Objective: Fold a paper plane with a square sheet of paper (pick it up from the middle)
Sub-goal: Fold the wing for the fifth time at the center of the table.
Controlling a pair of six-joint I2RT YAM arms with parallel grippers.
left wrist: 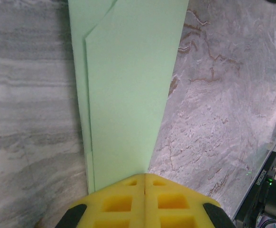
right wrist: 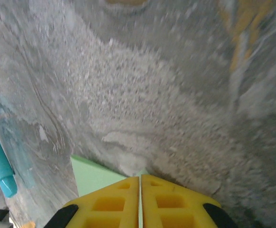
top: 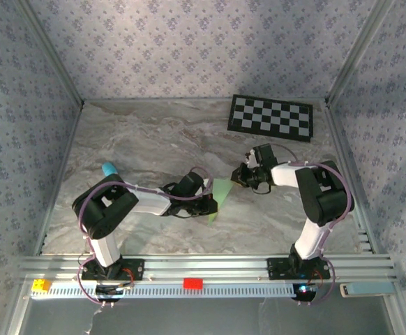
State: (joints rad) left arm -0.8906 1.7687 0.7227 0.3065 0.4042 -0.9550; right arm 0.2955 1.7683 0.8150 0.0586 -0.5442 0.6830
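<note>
The paper plane point(left wrist: 128, 95), pale mint-green and partly folded, lies between my two arms in the near middle of the marbled worktop point(top: 140, 139), one long strip with a slanted fold showing at its far end. My left jaws are clenched on its near end: the yellow pads point(left wrist: 119, 202) meet with no gap and the paper runs straight out from their seam. My right jaws are still slightly open, and a green corner comes out at their seam in the right wrist view, so I judge them to be about to pinch the opposite end. Whether the strip rests on the worktop or hangs just above it, I cannot tell. Handling assessment: very light, thin, limp across any unsupported span, easily creased or torn, and liable to slip from smooth pads; uneven pull between the two holds would likely buckle it or spoil the crease. Best hold, in my judgement, is on the layered folded edge near the centre crease, where it is stiffest. Count: one paper plane, one cyan-blue stick point(top: 109, 168), one black-and-white checkerboard point(top: 271, 116), two arms.
</note>
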